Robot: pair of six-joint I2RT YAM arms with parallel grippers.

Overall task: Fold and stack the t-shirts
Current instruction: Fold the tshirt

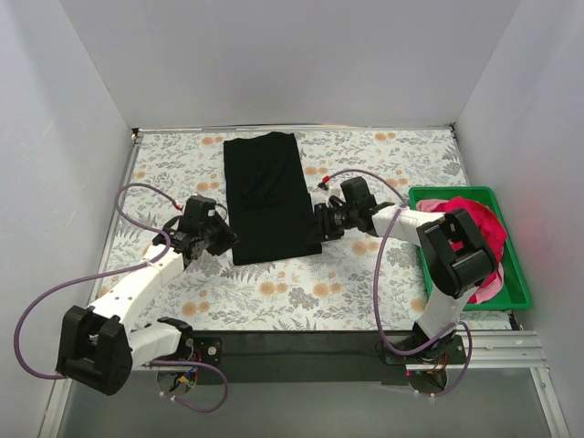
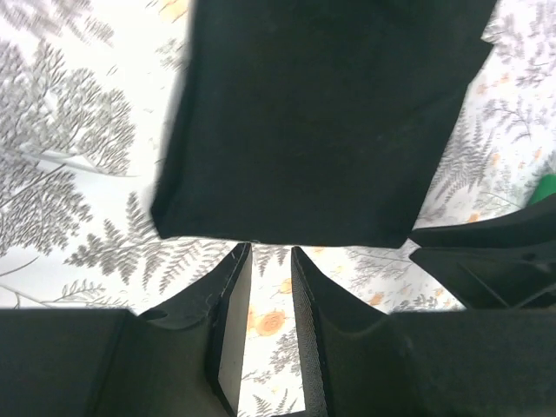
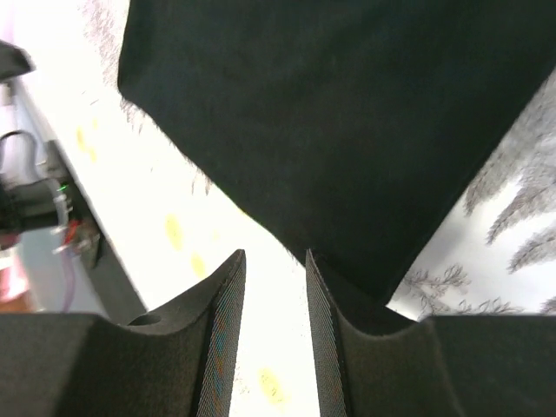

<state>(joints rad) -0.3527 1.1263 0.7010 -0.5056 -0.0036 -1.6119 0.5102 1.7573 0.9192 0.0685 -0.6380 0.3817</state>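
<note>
The black shirt (image 1: 267,196) runs lengthwise away from the arms; its near corners lie just ahead of both jaws, slightly parted, empty.

Surface (image 1: 365,292) noted mid-frame, covered in grey-leaf and orange-flower print. It is enclosed left, top and right by plain white walls (image 1: 292,55). Metal rail (image 1: 511,342) seen lower right. Light even.
</note>
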